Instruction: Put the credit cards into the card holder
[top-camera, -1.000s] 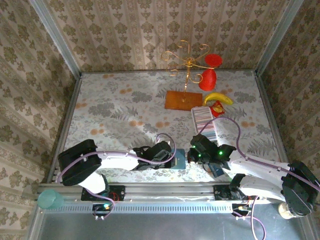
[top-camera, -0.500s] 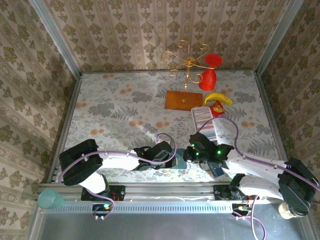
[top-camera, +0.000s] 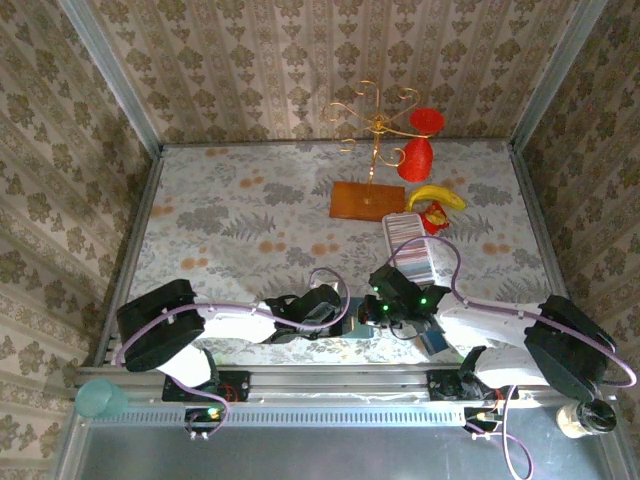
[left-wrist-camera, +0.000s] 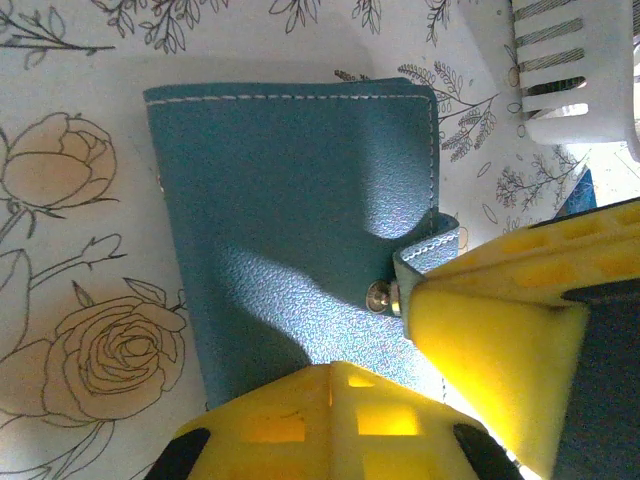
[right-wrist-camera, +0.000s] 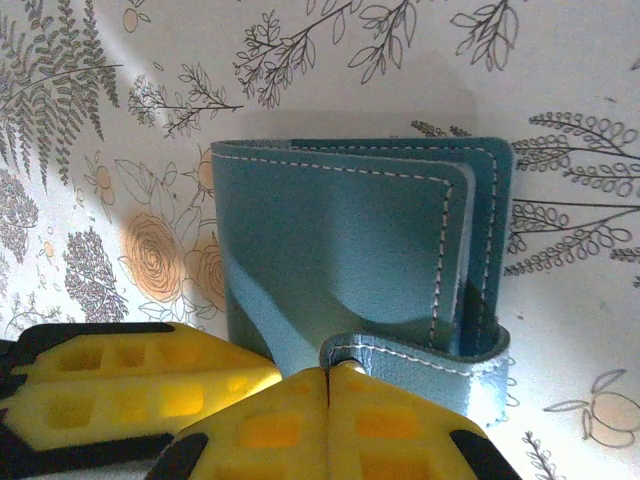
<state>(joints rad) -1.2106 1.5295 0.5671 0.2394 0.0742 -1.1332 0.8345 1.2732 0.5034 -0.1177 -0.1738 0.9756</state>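
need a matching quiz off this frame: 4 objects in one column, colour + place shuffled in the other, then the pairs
Things:
1. card holder
2. banana
3. board
4. cup

Colour and place:
a. yellow, far right of the table
b. teal-blue, near edge, mid-table
c. orange-brown, far side, just right of centre
d. pale green, off the table, near left corner

Pairs: 1-b, 2-a, 3-c, 4-d
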